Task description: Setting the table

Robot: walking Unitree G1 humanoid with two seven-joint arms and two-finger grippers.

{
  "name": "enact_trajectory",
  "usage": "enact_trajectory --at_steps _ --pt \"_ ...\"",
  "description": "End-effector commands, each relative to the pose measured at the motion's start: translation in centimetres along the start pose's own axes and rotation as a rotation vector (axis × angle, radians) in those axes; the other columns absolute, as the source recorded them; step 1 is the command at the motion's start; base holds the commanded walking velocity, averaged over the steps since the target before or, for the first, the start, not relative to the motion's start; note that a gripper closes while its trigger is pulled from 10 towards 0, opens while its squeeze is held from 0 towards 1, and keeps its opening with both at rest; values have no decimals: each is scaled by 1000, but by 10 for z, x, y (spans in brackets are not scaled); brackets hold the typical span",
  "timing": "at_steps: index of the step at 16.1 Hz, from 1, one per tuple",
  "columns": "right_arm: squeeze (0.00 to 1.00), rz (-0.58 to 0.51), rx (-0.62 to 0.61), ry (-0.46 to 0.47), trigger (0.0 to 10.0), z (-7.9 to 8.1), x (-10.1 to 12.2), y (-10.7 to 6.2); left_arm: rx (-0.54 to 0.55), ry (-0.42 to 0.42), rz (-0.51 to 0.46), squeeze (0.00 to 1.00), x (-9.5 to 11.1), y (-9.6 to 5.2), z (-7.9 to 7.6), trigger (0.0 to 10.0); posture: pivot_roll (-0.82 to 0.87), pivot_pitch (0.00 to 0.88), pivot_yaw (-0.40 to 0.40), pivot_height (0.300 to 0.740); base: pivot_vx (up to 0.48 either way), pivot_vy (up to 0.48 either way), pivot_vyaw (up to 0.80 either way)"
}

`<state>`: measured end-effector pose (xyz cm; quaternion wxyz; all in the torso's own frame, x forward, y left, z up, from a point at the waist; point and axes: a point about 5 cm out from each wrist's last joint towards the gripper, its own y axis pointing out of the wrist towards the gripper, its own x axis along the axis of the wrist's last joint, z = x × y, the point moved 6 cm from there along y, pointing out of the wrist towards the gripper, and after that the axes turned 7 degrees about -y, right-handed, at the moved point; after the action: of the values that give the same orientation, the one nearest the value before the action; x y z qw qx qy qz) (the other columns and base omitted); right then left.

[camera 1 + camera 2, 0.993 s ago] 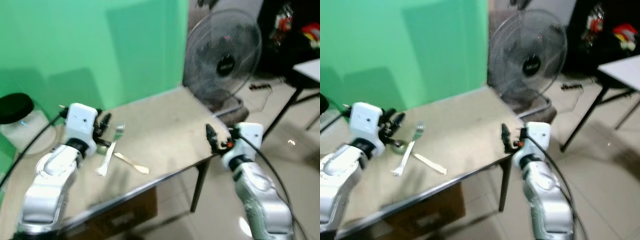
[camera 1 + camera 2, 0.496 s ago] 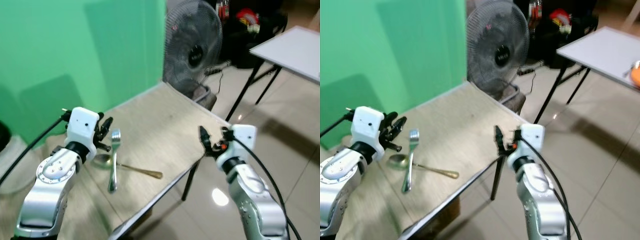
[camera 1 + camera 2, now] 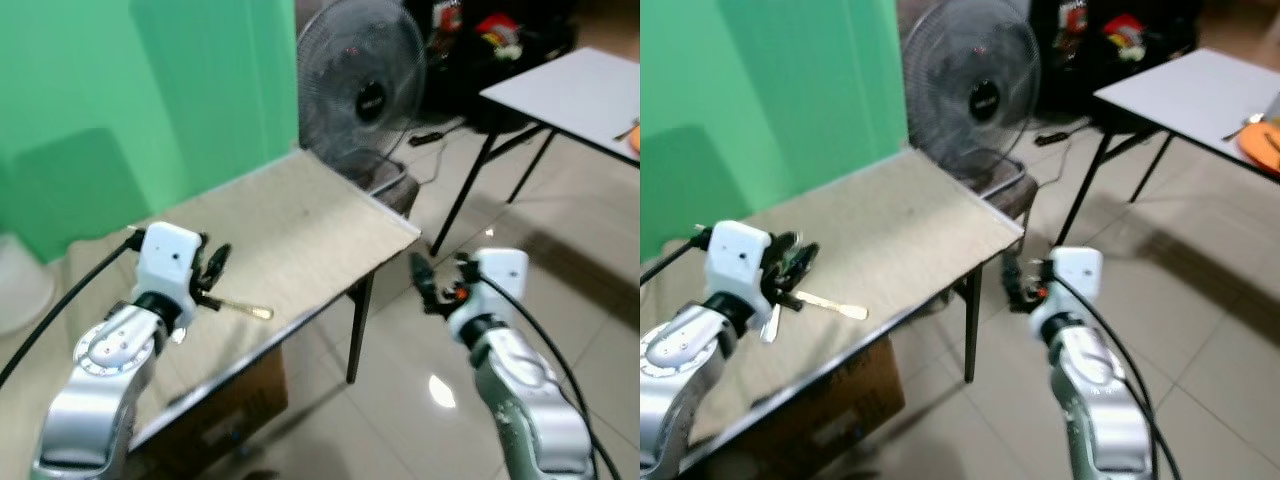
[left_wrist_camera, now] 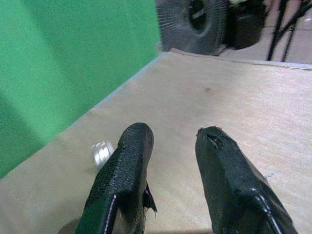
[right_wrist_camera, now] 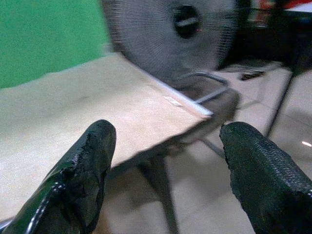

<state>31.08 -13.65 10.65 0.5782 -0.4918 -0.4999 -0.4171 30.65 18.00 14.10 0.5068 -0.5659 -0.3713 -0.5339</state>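
Cutlery is lying under my left gripper [image 3: 212, 268] on the wooden table [image 3: 300, 225]: one spoon [image 3: 240, 308], one fork [image 4: 101, 151] tip. The camera is swinging right, so I am turning toward the white table [image 3: 1180, 95]. Fingers of my left gripper are parted and empty; my right gripper [image 3: 432, 283], off the edge, is spread wide, so nothing is being carried

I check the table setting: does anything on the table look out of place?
Yes. The cutlery lies loose and slanted on the beige table, partly hidden behind the left gripper, with no plate beside it.
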Motion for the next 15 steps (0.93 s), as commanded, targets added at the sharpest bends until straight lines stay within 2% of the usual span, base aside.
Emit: enact_trajectory --at_steps 1,2,3,4,6,8,9,10,11,13,15 --pt "0 -4 20 -13 10000 -1 5 1 -9 -4 9 1000 2 -1 0 10000 154 0 17 740 0 0 0" --pt "0 -3 71 -65 10000 2 9 0 -9 16 31 1000 3 0 4 10000 144 0 17 740 0 0 0" --pt "180 -10 113 -78 10000 5 12 -1 -11 16 37 1000 4 2 6 10000 137 0 12 740 0 0 0" --pt "1000 -21 170 -92 10000 10 15 -4 -6 15 47 1000 5 4 10 10000 135 0 2 740 0 0 0" --pt "1000 -4 280 -140 10000 18 14 -8 14 12 74 1000 3 5 20 10000 130 0 2 740 0 0 0" --pt "1000 1 305 -150 10000 20 14 -9 21 13 85 1000 1 5 22 10000 130 0 2 740 0 0 0" --pt "1000 11 399 -185 10000 28 15 -14 1 16 106 1000 -1 7 24 10000 110 0 27 740 0 0 0" --pt "1000 20 438 -194 10000 31 15 -17 -16 24 121 635 -3 9 24 10000 107 0 31 740 0 0 0" --pt "1000 27 476 -208 10000 34 15 -20 -42 38 139 0 -6 11 24 10000 98 0 43 740 0 0 0" --pt "1000 44 538 -235 10000 36 14 -26 -49 59 189 0 -11 19 32 10000 88 0 45 740 0 0 0" --pt "1000 75 606 -254 10000 42 6 -30 6 74 199 0 -14 24 47 10000 76 0 51 740 0 0 0"
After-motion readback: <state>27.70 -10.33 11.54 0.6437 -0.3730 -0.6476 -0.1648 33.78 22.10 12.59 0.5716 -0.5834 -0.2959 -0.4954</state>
